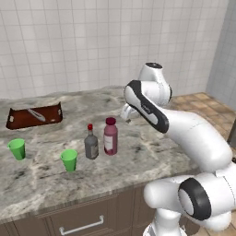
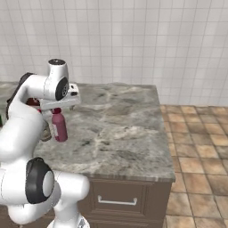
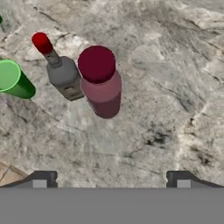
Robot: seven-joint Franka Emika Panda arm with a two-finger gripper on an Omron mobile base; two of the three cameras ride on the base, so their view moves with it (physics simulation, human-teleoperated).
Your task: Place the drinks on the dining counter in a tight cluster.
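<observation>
The hand (image 3: pixel 111 178) hangs above the worktop (image 1: pixel 152 152) with fingers spread wide, empty; the maroon bottle (image 1: pixel 110 136) stands just beside the red-capped bottle (image 1: pixel 91 143).

Tabletop (image 1: pixel 138 152): grey-beige marbled stone, smooth, low sheen. Drawer fronts (image 1: pixel 83 219) below: dark brown wood look, with a silver metallic handle (image 1: pixel 81 227). Wall (image 1: pixel 69 41): plain white tiles, slight gloss. Floor (image 2: pixel 196 147): terracotta tiles, matt. Grey-brown bottle (image 3: pixel 64 78): looks like glass, paper-like label, glossy red cap (image 3: pixel 42 42). Maroon bottle (image 3: pixel 101 85): smooth, matt cap. Green cups (image 1: pixel 69 160): smooth, probably plastic. Dark red-brown tray (image 1: pixel 34 116): material unclear at this resolution. Fingers (image 3: pixel 43 178): dark, matt.
</observation>
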